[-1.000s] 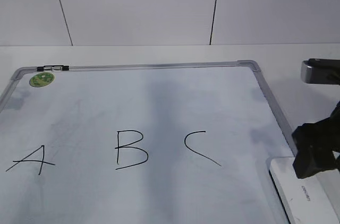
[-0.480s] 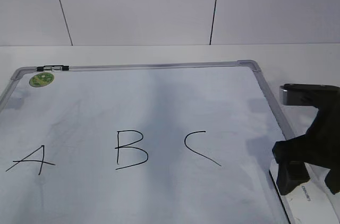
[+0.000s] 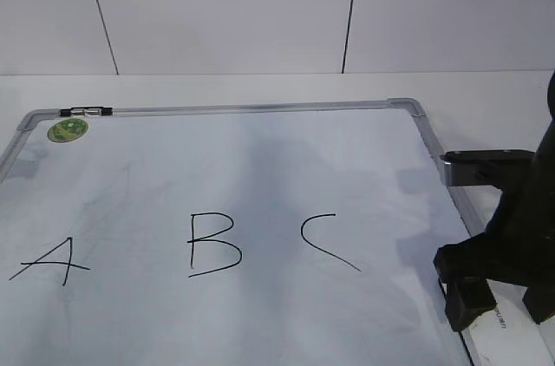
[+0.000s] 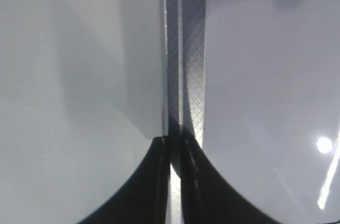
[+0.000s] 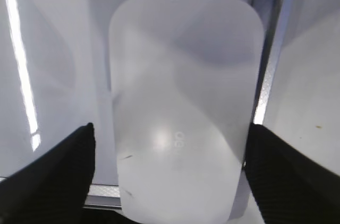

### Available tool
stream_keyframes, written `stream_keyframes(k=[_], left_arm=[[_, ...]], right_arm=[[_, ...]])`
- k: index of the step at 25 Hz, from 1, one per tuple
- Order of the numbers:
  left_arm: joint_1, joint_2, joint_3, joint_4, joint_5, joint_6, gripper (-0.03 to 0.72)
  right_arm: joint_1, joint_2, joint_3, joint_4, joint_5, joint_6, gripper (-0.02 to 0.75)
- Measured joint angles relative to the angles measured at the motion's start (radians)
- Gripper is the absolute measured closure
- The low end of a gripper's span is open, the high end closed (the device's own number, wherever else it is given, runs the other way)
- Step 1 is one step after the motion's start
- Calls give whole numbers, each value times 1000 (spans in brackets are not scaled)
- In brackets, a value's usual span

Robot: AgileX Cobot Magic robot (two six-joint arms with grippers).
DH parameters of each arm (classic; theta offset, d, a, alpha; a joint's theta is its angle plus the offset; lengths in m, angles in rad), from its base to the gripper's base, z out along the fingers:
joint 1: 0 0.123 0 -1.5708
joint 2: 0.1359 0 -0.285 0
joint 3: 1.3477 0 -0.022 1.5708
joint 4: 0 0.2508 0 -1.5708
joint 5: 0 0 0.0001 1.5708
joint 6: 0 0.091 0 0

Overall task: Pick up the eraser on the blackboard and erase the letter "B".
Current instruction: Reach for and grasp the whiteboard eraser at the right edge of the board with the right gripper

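Since a second ago the right gripper point(image 3: 499, 297) has dropped lower and slid leftward over the near right corner of the blackboard point(image 3: 260, 109), so that it now hides nearly all of the eraser point(image 5: 183, 112) in the exterior view; nothing else on the board has changed.

Going left to right across the board: the green sticker point(image 3: 68, 130) sits at the far left corner, then the slanted "A" point(image 3: 52, 262), then the letter "B" point(image 3: 213, 243), whole and unsmudged, then the open "C" point(image 3: 328, 240), and last the eraser at the right edge, just inside the frame.

The left gripper point(image 4: 175, 181) is pressed together with only a sliver of light between its fingers, holding nothing, parked over the board's frame rail.

In the right wrist view the right gripper's fingers are spread wide, one on each long side of the eraser, with a gap showing on the left side; I judge it not yet gripped.

So the approach looks nearly finished. Closing, lifting, carrying leftward past the "C" and wiping the "B" all remain.
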Motion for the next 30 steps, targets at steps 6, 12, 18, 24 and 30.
stream_keyframes(k=[6, 12, 18, 24, 30], left_arm=[[0, 0, 0, 0, 0, 0, 669], [0, 0, 0, 0, 0, 0, 669], [0, 0, 0, 0, 0, 0, 669], [0, 0, 0, 0, 0, 0, 669], [0, 0, 0, 0, 0, 0, 669]], right_arm=[[0, 4, 0, -19, -20, 23, 76], [2, 6, 7, -20, -35, 42, 91], [2, 6, 19, -20, -36, 45, 117], [2, 6, 19, -21, -36, 45, 141], [2, 6, 33, -22, -52, 45, 147]])
